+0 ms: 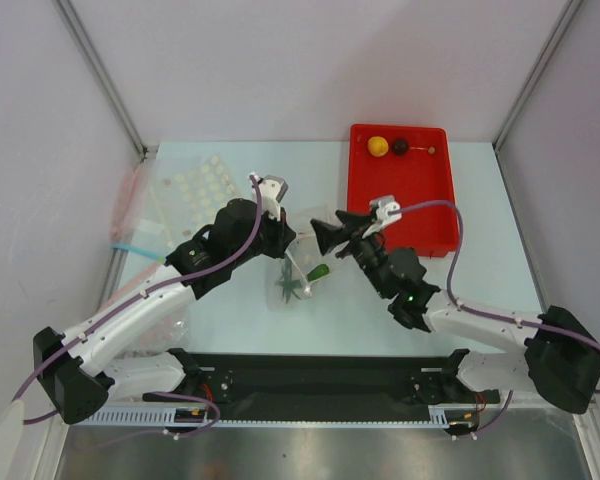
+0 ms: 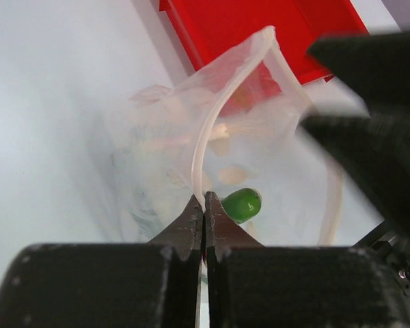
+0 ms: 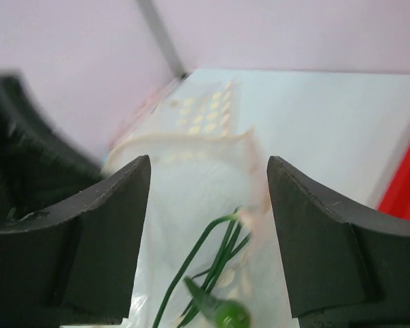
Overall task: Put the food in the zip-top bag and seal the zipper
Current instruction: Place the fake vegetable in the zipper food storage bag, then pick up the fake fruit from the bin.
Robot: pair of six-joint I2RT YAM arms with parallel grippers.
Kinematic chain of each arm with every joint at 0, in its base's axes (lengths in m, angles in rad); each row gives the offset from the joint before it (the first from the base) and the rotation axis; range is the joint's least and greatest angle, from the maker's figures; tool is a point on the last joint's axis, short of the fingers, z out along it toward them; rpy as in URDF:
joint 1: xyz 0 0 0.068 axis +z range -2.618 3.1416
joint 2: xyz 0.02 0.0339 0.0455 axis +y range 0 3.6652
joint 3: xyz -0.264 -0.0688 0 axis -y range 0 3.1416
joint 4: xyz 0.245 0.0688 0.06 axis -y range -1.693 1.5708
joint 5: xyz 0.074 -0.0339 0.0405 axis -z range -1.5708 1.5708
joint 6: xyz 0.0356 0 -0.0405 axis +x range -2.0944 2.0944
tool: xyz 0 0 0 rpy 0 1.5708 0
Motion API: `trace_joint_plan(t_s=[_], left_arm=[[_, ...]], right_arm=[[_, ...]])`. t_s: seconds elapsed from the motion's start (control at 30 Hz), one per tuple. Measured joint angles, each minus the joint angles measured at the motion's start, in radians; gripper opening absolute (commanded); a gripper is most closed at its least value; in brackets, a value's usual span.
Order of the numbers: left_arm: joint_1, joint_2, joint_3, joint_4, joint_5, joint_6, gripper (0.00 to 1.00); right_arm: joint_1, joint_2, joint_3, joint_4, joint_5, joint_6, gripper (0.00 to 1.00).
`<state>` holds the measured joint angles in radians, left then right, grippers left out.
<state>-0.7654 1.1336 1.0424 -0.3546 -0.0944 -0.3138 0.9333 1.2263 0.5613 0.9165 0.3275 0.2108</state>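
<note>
A: Where was the bag (image 1: 298,275)?
B: On the table (image 1: 250,330), mouth up, with the chili (image 2: 242,205) and stalks (image 3: 217,254) inside.
A: And the arms?
B: The left hand (image 2: 203,208) was pinched tight on the bag's rim, probably on the zipper, though it was blurred. The right hand (image 3: 208,198) was spread wide over the mouth, holding nothing.
A: Anything else?
B: The lemon (image 1: 377,146) and maroon ball (image 1: 401,146) lay in the tray (image 1: 425,190).

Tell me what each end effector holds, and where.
Left end effector pinches the zip-top bag at its mouth rim; right end effector is open, holding nothing.
</note>
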Motion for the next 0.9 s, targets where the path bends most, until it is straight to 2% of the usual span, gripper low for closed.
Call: trace_joint_plan(t_s=[0.17, 0.3, 0.4, 0.43, 0.57, 0.77, 0.9], left_arm=[[0.0, 0.0, 0.0, 0.0, -0.009, 0.0, 0.0], [0.0, 0.0, 0.0, 0.0, -0.016, 0.0, 0.0], [0.0, 0.0, 0.0, 0.0, -0.024, 0.0, 0.0], [0.0, 0.0, -0.001, 0.0, -0.03, 0.0, 0.0], [0.0, -0.006, -0.019, 0.006, -0.056, 0.001, 0.0], [0.0, -0.014, -0.059, 0.009, -0.114, 0.002, 0.0], [0.0, -0.014, -0.065, 0.011, -0.138, 0.008, 0.0]], right_arm=[[-0.206, -0.055, 0.137, -0.271, 0.002, 0.126, 0.74], [-0.362, 0.011, 0.242, -0.42, 0.001, 0.217, 0.79], [-0.467, 0.145, 0.365, -0.504, -0.034, 0.296, 0.85], [-0.49, 0.185, 0.399, -0.516, -0.044, 0.316, 0.9], [-0.576, 0.407, 0.588, -0.607, -0.058, 0.359, 1.0], [-0.604, 0.75, 0.993, -0.77, -0.055, 0.316, 1.0], [-0.645, 0.863, 1.106, -0.808, -0.078, 0.283, 1.0]])
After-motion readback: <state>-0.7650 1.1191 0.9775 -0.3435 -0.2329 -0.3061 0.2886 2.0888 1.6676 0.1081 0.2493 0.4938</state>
